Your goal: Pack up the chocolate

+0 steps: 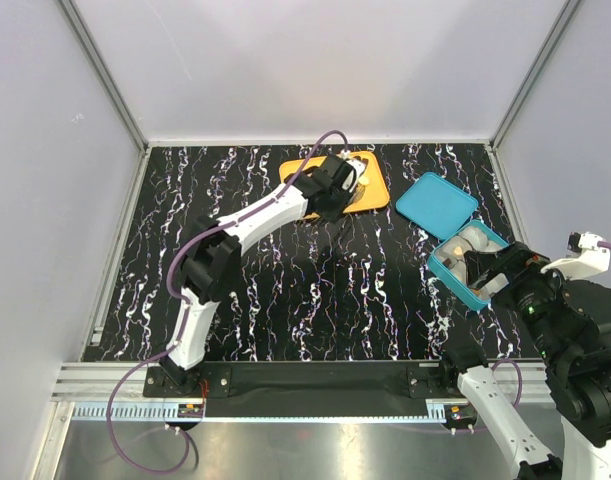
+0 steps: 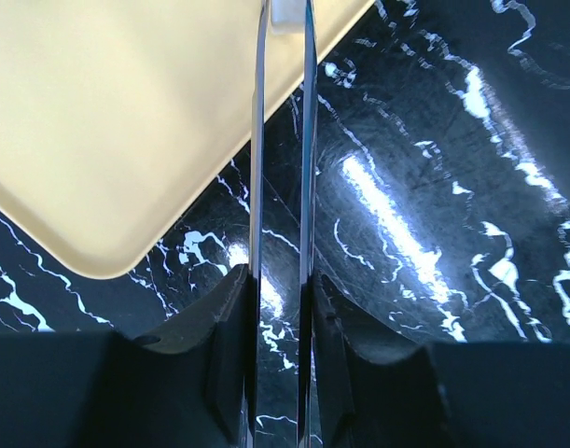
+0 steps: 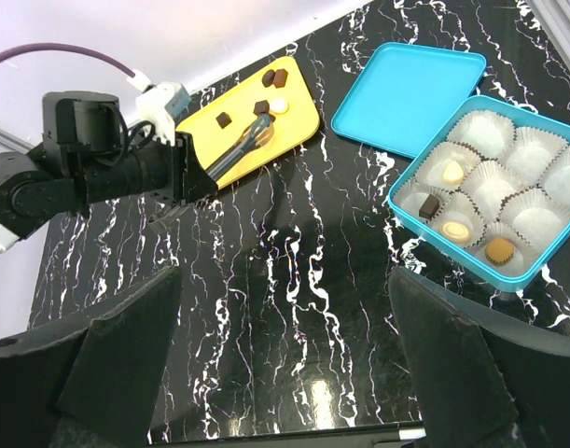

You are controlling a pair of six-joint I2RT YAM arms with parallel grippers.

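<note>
Top view: the left gripper (image 1: 355, 185) reaches to 12 o'clock and sits over the orange tray (image 1: 378, 190). At 3 o'clock the teal lid (image 1: 437, 203) lies flat on the black marbled table (image 1: 315, 290). The teal box (image 1: 447, 276) is just beside the lid, toward 4 o'clock. The right gripper (image 1: 485, 270) hangs over the box and hides part of it.

Left wrist view: the two fingers (image 2: 257, 187) run nearly parallel with only a slim gap. They are part shut and hold nothing, with a pale chocolate piece (image 2: 289, 11) seen at the 12 o'clock edge. The tray fills the 10 o'clock corner, and the table fills the rest.

Right wrist view: the right gripper (image 3: 285, 280) is released, its jaws spread wide at 7 and 5 o'clock with nothing between them. At 11 o'clock the tray carries loose chocolate: several dark pieces (image 3: 224, 119) and a cream piece (image 3: 279, 105). The left gripper's tips hover above them. At 3 o'clock the box holds white paper cups (image 3: 546, 215). Four packed pieces (image 3: 455, 228) sit in the cups on its near-left side: two cream, one dark and one caramel. The lid lies at 1 o'clock, close against the box's corner.
</note>
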